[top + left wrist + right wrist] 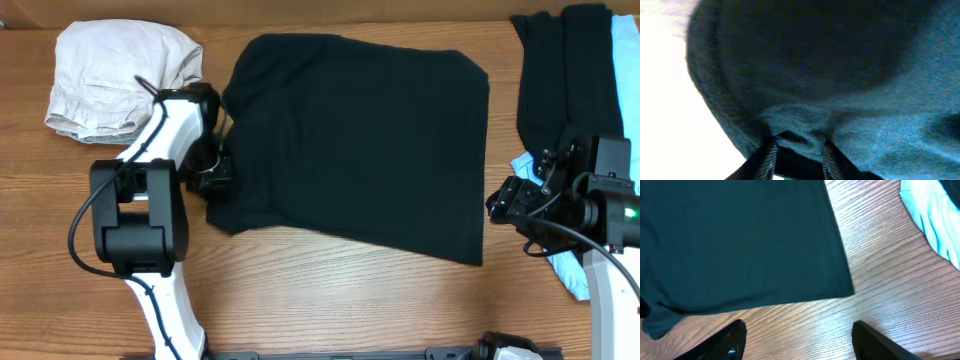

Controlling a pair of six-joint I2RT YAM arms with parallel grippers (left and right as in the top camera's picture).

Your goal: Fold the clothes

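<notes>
A black garment (360, 140) lies spread flat on the middle of the wooden table (330, 300). My left gripper (215, 170) is at its left edge, part open, with the black fabric (800, 120) between the fingers (799, 146). My right gripper (497, 205) is open and empty, just right of the garment's right edge. In the right wrist view the fingers (799, 332) hover over bare wood in front of the garment's corner (740, 245).
A crumpled pale beige garment (120, 75) lies at the back left, beside the left arm. Another black garment (565, 70) lies on a light-blue one (625, 55) at the back right; the light-blue fabric (935, 220) reaches toward the right arm's base.
</notes>
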